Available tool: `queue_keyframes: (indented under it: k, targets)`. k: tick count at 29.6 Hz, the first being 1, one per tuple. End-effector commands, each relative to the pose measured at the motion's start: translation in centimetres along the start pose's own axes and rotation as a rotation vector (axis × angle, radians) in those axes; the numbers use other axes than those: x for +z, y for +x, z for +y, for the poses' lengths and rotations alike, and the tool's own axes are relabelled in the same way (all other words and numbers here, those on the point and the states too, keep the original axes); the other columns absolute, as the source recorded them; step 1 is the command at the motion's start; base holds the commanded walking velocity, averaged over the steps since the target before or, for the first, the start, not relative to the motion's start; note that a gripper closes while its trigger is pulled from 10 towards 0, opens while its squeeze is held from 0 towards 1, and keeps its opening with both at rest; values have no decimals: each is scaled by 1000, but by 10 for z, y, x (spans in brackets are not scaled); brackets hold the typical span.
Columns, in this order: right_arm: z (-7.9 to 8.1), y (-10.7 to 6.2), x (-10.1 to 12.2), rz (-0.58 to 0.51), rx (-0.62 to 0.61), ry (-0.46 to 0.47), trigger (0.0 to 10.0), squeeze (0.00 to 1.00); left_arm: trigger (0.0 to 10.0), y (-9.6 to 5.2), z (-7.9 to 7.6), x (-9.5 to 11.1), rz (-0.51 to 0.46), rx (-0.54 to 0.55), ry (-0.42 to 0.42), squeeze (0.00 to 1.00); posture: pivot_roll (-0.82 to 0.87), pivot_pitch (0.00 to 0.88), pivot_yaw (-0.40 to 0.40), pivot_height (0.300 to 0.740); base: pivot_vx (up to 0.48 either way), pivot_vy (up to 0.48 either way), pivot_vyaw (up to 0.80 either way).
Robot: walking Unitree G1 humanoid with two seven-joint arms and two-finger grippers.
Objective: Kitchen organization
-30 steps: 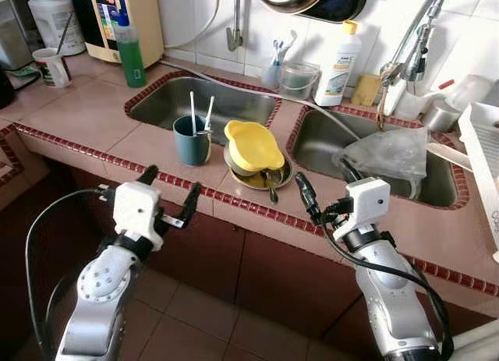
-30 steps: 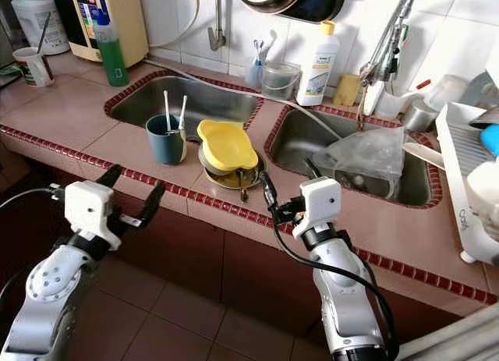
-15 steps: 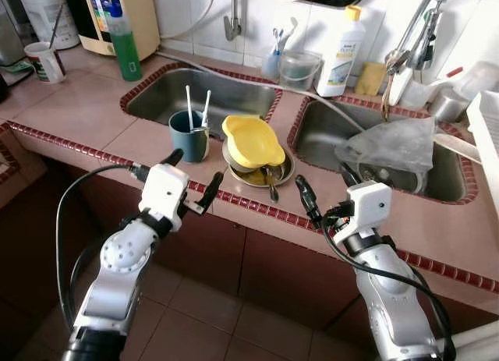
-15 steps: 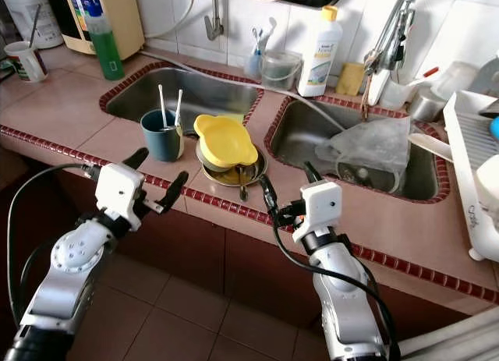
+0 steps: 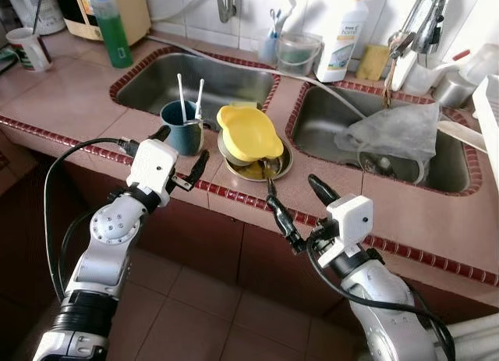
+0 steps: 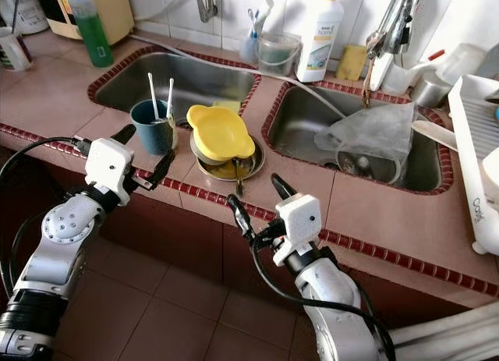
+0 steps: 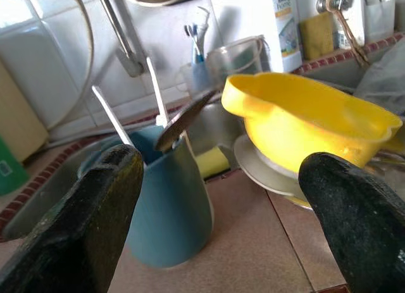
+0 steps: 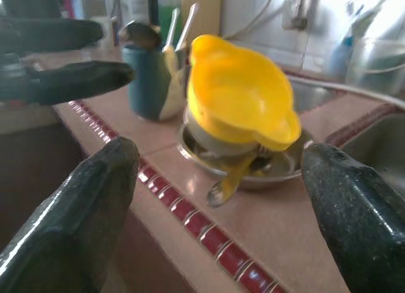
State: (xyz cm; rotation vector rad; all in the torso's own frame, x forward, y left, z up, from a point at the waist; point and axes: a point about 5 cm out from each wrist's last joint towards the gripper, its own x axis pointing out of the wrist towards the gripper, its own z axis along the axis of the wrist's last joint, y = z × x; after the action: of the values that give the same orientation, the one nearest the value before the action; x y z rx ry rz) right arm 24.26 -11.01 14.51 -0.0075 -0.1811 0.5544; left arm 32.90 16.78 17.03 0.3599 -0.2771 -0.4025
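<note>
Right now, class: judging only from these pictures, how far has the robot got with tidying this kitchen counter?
Done: nothing visibly. The blue cup with its utensils and the yellow bowl, stacked on a metal plate, sit on the counter in front of the left sink.

In hand: nothing. The left gripper is open by the cup; the right gripper is open before the plate.

Left: gripping and moving every dish.

Light: I see bright, even daylight on the counter.
Shade: dim floor.
Focus: wrist views soft; fingers blurred.
</note>
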Motion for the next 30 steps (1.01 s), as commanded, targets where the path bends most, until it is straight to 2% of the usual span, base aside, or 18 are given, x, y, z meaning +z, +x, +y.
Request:
queue_keyframes:
  k: [1,5,13,20,28,29,30]
  targets:
    - [5,-3,6,-5,30,12,10000,0,10000,4,-2,3,-14,-33,36,0,-98,200,-20,740,0,0,0]
    - [13,-5,8,6,67,23,10000,0,10000,14,-1,9,-44,-29,54,0,-103,205,-20,740,0,0,0]
    - [14,-7,11,22,66,26,10000,0,10000,32,6,20,-90,-22,88,0,-116,216,-22,740,0,0,0]
    - [12,-9,12,34,49,19,10000,0,10000,39,13,25,-109,-5,113,0,-124,228,-17,740,0,0,0]
    - [12,-8,14,33,35,19,10000,0,10000,44,13,29,-135,0,102,0,-129,236,-11,740,0,0,0]
    - [12,-8,14,33,30,20,10000,0,9451,45,14,31,-148,-2,97,0,-131,237,-9,740,0,0,0]
    - [12,-9,14,35,26,19,10000,0,1765,46,15,32,-153,0,96,0,-132,238,-7,740,0,0,0]
